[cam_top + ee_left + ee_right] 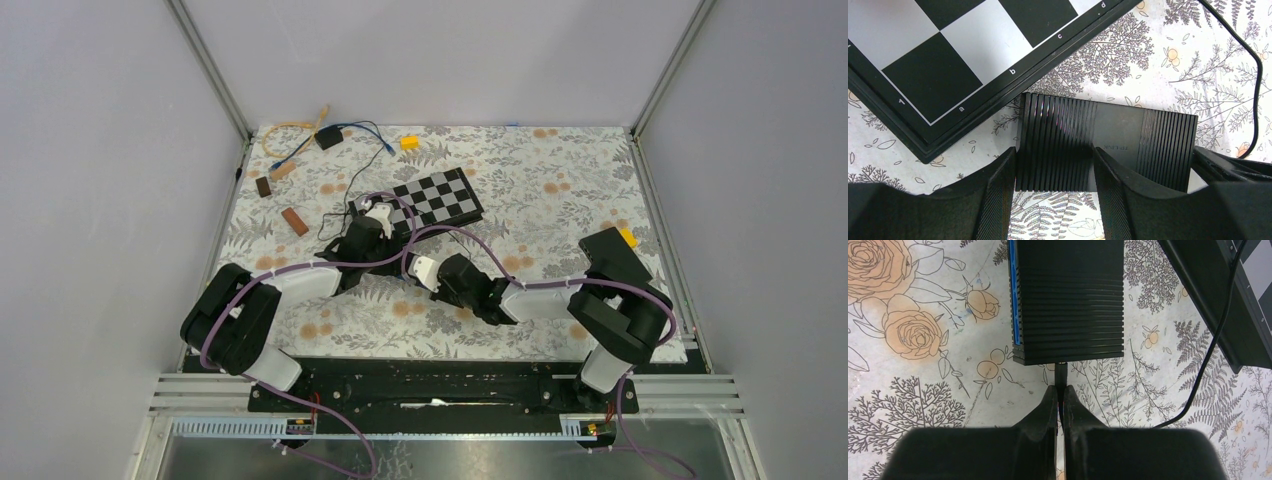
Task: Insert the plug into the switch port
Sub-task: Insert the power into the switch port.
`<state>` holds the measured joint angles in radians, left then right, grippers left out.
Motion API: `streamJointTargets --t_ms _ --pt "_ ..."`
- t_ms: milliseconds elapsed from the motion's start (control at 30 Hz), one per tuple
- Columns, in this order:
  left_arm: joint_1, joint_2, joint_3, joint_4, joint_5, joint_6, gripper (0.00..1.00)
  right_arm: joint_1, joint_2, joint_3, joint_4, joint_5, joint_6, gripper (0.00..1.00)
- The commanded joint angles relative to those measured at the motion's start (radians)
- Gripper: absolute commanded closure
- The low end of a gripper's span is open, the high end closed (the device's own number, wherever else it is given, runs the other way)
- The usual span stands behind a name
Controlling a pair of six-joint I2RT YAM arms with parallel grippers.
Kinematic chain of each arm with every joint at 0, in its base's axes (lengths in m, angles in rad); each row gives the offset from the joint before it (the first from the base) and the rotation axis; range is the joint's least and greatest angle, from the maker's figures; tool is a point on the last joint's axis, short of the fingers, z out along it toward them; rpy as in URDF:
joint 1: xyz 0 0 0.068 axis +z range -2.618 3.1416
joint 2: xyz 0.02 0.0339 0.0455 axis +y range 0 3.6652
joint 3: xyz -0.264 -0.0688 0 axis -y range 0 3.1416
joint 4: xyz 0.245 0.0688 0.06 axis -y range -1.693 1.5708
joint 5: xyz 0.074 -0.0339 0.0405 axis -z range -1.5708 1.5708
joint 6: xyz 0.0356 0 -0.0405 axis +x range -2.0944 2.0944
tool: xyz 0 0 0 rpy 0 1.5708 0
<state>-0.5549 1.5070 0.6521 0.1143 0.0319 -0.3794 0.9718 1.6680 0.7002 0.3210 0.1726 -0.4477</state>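
Item 1, switch: a black ribbed box lying flat on the floral cloth at mid-table. It sits just beside the near corner of the chessboard, with a thin strip of cloth between them. A blue strip runs along 1 long side. I cannot see it from the top camera, because both wrists cover it.

Item 2, plug: a short black barrel pointing straight at the switch's near short face, its tip meeting that face. I cannot tell how deep it sits.

Item 3, right gripper: jaws pinched together on the plug, just behind the switch.

Item 4, left gripper: jaws standing apart over the switch's ribbed end. 1 finger is at the end edge and the other lies across the top face near the printed logo. I cannot tell whether either presses on the box.

Item 5, black cable: curves over the cloth past the switch's other end.

Item 6, far-left corner: 1 small black box, 1 brown block and 1 darker brown block, all well apart from the switch.

Item 7, yellow block: near the far edge, beyond the chessboard.

Item 8, second yellow piece: near the right edge, beside a flat black box. I cannot tell whether they touch.
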Motion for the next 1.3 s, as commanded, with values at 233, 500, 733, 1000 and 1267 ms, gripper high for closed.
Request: streamJointTargets --t_ms 233,500,733,1000,1267 --pt "-0.134 0.022 -0.003 -0.054 0.349 -0.045 0.45 0.010 -0.011 0.159 0.372 -0.217 -0.027 1.00" --pt "-0.135 0.015 -0.003 -0.054 0.346 -0.047 0.45 0.010 -0.024 0.217 0.258 -0.278 -0.052 1.00" --pt "-0.138 0.012 -0.003 -0.054 0.346 -0.047 0.45 0.010 -0.017 0.240 0.208 -0.288 -0.080 1.00" --pt "-0.139 0.004 0.002 -0.064 0.334 -0.050 0.45 0.010 -0.016 0.163 0.261 -0.245 -0.091 1.00" --pt "-0.126 -0.083 0.014 -0.137 0.200 -0.087 0.35 0.010 -0.110 -0.029 0.257 -0.228 -0.139 1.00"
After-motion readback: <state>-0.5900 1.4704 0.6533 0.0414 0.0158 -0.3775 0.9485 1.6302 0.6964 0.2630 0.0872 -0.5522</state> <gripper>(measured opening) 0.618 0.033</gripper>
